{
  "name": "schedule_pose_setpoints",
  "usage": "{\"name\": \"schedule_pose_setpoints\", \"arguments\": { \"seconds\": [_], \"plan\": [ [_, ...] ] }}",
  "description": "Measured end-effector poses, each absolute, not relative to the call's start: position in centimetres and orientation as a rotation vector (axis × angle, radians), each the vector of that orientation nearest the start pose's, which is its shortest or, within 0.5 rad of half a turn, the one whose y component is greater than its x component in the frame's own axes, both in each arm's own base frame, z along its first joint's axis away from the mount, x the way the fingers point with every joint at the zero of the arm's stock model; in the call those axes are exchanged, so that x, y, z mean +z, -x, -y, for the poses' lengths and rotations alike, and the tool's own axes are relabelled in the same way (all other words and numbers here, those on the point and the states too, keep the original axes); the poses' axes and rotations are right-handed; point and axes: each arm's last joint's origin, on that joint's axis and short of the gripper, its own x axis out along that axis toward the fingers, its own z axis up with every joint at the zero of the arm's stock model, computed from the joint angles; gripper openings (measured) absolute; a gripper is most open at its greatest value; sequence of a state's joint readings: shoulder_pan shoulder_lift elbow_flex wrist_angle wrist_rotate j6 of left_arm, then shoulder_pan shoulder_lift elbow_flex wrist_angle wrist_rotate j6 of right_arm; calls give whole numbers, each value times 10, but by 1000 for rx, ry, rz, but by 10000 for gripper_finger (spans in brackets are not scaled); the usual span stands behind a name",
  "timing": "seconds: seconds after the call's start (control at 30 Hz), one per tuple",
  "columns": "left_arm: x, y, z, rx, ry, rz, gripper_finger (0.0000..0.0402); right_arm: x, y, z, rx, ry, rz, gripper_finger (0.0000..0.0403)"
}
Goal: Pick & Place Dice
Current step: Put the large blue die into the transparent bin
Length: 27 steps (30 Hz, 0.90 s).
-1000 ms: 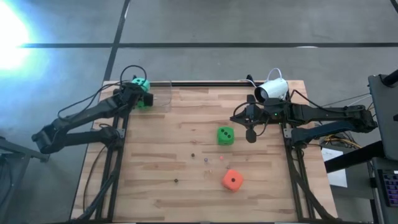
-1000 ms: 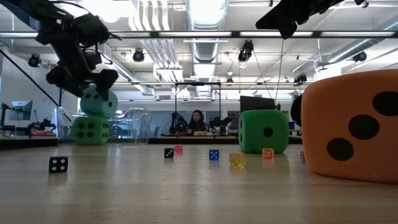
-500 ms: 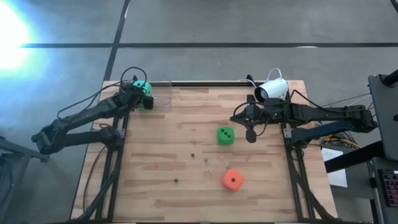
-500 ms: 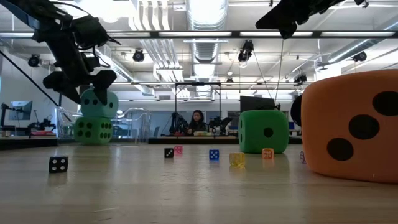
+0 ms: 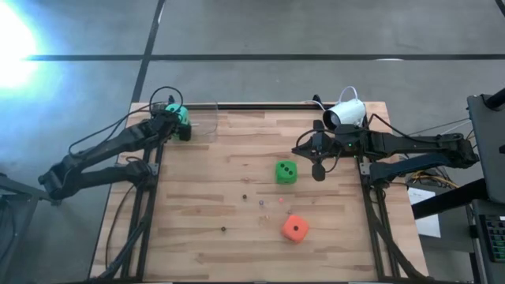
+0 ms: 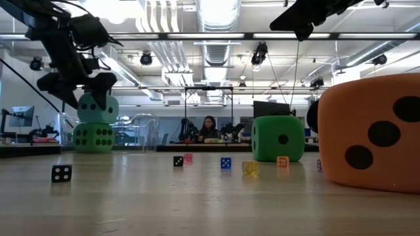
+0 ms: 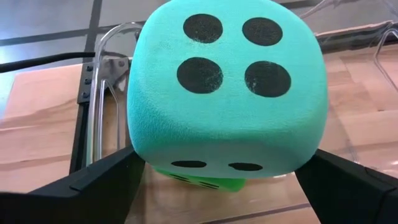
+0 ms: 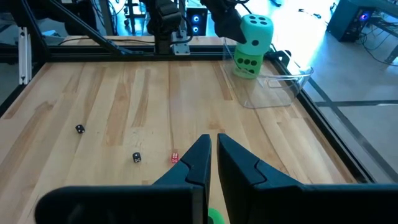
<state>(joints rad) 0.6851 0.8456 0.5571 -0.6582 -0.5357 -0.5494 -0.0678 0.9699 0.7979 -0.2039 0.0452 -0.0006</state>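
Observation:
A teal die [image 7: 227,87] sits on top of a bright green die [image 6: 93,137] inside a clear container [image 8: 273,90] at the table's far left corner. My left gripper [image 6: 85,92] is open, with one finger on each side of the teal die. A second green die [image 5: 286,171] rests on the table's middle. An orange-red die [image 5: 294,228] lies nearer the front edge. My right gripper [image 5: 318,170] hangs shut above the table, right of the second green die. My left gripper has its two fingers [image 7: 106,180] beside the lower part of the teal die's two opposite sides [image 7: 140,155], coming slantwise from above and from the table's left. I cannot tell whether they touch it. The die's underside rests on the green die.
Several tiny dice [image 5: 245,197] lie scattered on the wood between the big dice. A white camera [image 5: 345,114] stands at the far right. Black frame rails [image 5: 260,105] run along the table's far edge. A person [image 6: 208,126] sits in the room behind.
My left gripper has drawn back a little toward the table's left edge and tipped slightly, its jaws staying wide. The teal die and the green die under it have shifted a little to the left with it and stay stacked.

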Motion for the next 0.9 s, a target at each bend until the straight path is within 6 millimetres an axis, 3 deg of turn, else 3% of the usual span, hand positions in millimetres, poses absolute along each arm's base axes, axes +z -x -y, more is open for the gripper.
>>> {"name": "schedule_pose_setpoints", "arguments": {
  "seconds": [0.9],
  "plan": [
    [213, -103, -102, 1317, 530, -794, 396, 303, -212, 16, -112, -4, -376, 27]
  ]
}}
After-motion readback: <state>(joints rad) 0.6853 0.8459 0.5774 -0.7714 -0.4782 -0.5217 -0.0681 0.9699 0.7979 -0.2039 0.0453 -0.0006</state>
